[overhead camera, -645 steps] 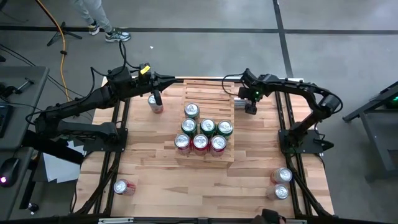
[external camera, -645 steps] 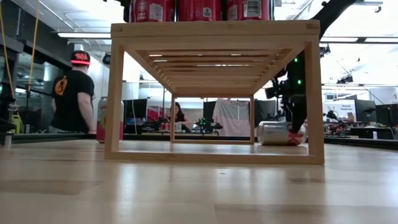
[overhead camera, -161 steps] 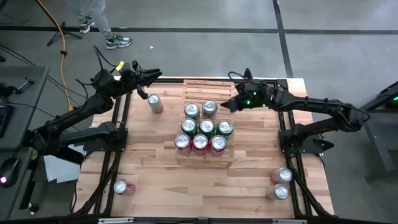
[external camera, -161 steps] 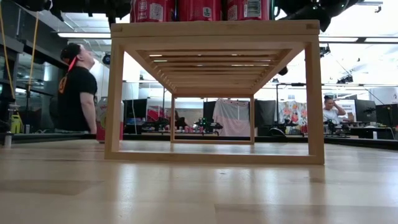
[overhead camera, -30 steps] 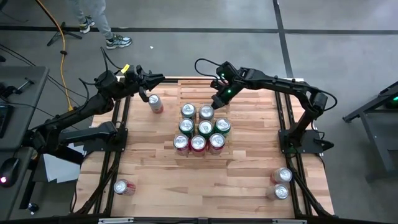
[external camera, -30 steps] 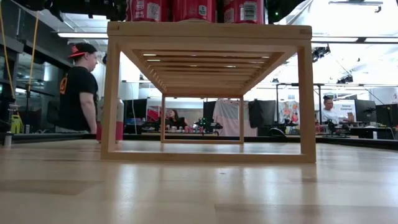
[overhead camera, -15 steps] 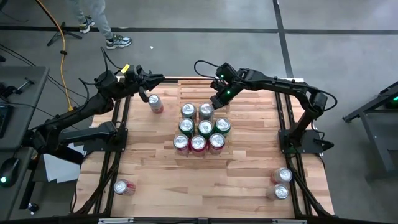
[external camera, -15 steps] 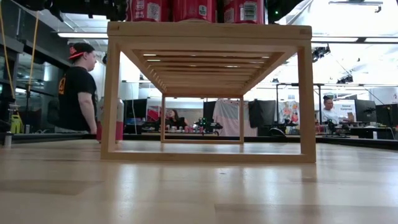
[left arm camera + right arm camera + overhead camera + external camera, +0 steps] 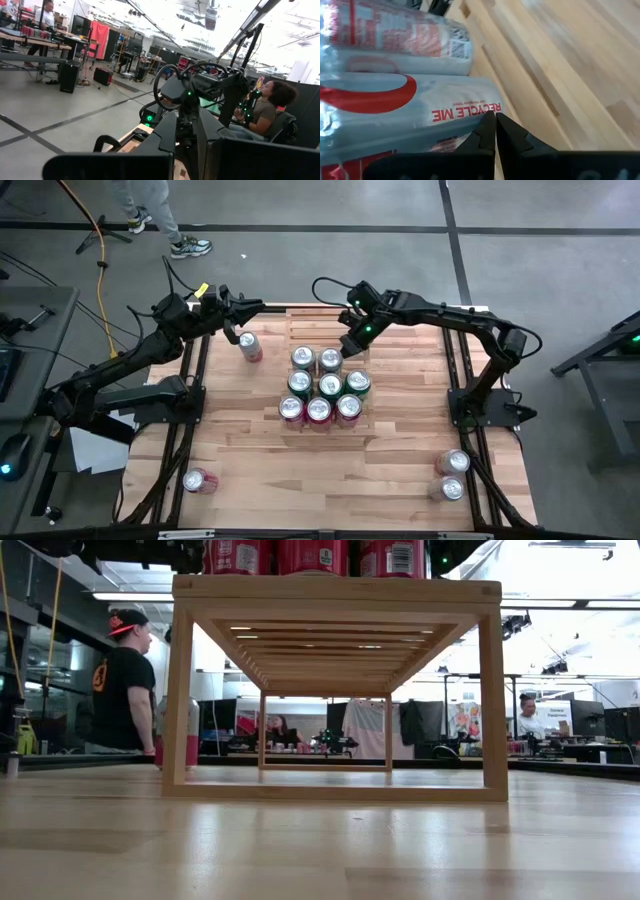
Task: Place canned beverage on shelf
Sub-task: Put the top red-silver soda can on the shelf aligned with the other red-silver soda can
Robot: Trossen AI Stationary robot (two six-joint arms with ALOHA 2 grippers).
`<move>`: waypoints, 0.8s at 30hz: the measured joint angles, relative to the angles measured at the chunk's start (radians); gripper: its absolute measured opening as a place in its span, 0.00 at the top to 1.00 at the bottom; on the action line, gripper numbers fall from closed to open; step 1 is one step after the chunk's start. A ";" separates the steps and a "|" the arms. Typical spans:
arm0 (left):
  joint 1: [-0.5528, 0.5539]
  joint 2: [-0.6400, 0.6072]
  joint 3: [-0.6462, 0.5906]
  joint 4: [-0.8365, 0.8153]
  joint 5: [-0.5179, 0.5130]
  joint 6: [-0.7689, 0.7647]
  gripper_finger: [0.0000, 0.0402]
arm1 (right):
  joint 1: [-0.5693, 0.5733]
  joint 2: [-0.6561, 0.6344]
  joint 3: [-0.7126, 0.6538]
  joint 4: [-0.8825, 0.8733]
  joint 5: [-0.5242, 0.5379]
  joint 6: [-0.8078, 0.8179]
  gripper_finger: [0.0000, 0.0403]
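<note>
The pale-wood slatted shelf [image 9: 322, 427] stands mid-table and carries several upright cans. In its back row stand two silver-and-red cans, the left one [image 9: 302, 358] and the right one [image 9: 330, 360]. My right gripper [image 9: 346, 347] is shut, just beyond and to the right of the back-right can [image 9: 410, 117]. My left gripper [image 9: 252, 307] is shut and holds nothing. It hovers at the table's far left, above another upright can [image 9: 248, 346] that stands on the tabletop. In the low view the shelf's top board [image 9: 335, 588] shows with can bottoms above it. My right gripper has its shut fingertips [image 9: 489, 125] against the back-right can's side wall [image 9: 470, 111], close to the can's bottom end by the slats. The fingers come slanting down from the table's far right. The can stands upright on the shelf.
A can [image 9: 198, 480] stands on the table at the near left. Two more cans [image 9: 453, 463] [image 9: 447, 489] sit at the near right. Bare tabletop lies in front of the shelf. People stand and sit in the room beyond the table.
</note>
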 joint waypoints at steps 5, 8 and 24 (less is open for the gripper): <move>0.000 0.000 0.000 0.000 0.000 -0.004 1.00 | -0.014 0.000 0.000 0.000 0.023 0.012 1.00; 0.000 0.000 0.000 0.000 0.001 -0.025 1.00 | -0.015 0.000 0.000 -0.001 -0.017 0.011 1.00; 0.000 0.000 0.000 0.001 0.001 -0.026 1.00 | -0.034 -0.013 0.000 0.001 0.004 -0.006 1.00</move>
